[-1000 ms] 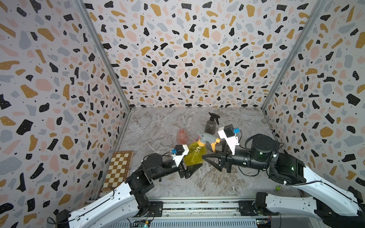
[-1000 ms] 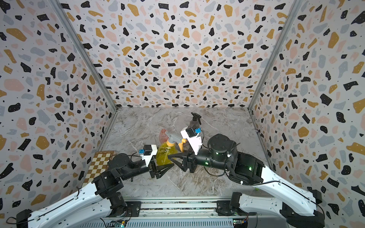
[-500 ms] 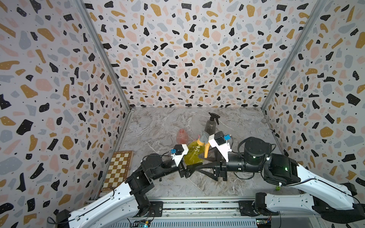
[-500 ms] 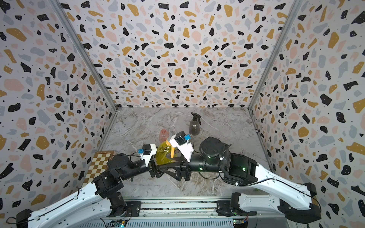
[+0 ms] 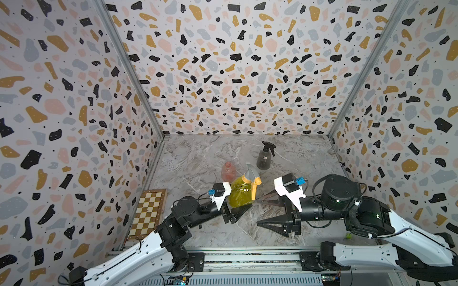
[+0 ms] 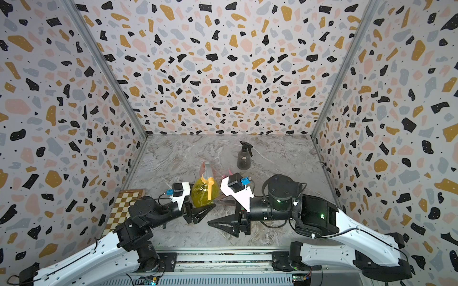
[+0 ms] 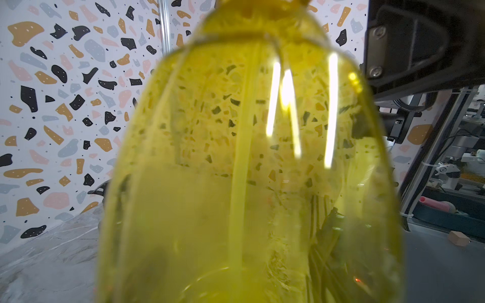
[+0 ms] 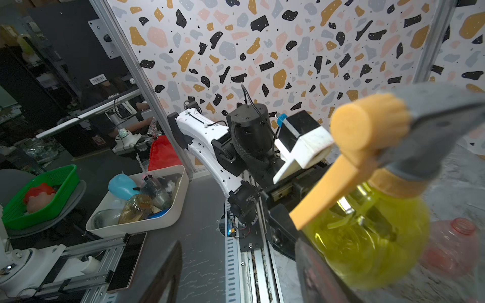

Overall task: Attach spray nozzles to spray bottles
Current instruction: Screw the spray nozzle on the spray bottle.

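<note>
The left gripper (image 5: 243, 208) is clamped on the low part of the round yellow bottle (image 5: 238, 194). The bottle is upright near the front of the marble table (image 5: 198, 158). The grey and orange spray nozzle (image 5: 251, 176) sits on its neck. The right gripper (image 5: 257, 211) is just beside it, jaws wide apart, holding nothing. Behind stands the pink bottle (image 5: 228, 170), its neck open. Farther back, the dark grey bottle (image 5: 262, 159) wears the black nozzle (image 5: 268, 146).

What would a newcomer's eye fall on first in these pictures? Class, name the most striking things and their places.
The yellow bottle, topped with a grey-and-orange sprayer, is in the middle, gripped low by the left claw, with the open right claw beside it. Behind it stand a capless pink bottle and, farther back, a dark bottle with a black sprayer.
</note>
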`<move>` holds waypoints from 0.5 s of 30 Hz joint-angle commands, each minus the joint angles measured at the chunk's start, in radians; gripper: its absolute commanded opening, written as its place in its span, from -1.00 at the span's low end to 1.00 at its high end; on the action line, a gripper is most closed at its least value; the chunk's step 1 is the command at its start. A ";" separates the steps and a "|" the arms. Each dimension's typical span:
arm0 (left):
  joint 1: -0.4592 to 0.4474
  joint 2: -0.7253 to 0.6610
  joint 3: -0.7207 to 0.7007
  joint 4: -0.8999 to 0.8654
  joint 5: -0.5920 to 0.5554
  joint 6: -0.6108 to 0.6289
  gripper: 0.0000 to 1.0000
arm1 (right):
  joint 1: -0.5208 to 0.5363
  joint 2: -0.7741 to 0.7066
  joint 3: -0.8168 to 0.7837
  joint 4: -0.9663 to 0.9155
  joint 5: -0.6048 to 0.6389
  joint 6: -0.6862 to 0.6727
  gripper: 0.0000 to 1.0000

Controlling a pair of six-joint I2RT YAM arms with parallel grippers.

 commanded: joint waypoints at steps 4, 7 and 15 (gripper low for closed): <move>0.004 -0.028 -0.034 0.138 0.057 -0.021 -1.00 | -0.031 -0.059 -0.067 0.014 0.141 -0.036 0.26; 0.006 -0.021 -0.040 0.163 0.122 -0.039 -1.00 | -0.157 -0.058 -0.077 0.067 0.002 -0.040 0.16; 0.007 -0.034 -0.042 0.153 0.150 -0.057 -1.00 | -0.367 -0.066 -0.079 0.116 -0.179 -0.020 0.07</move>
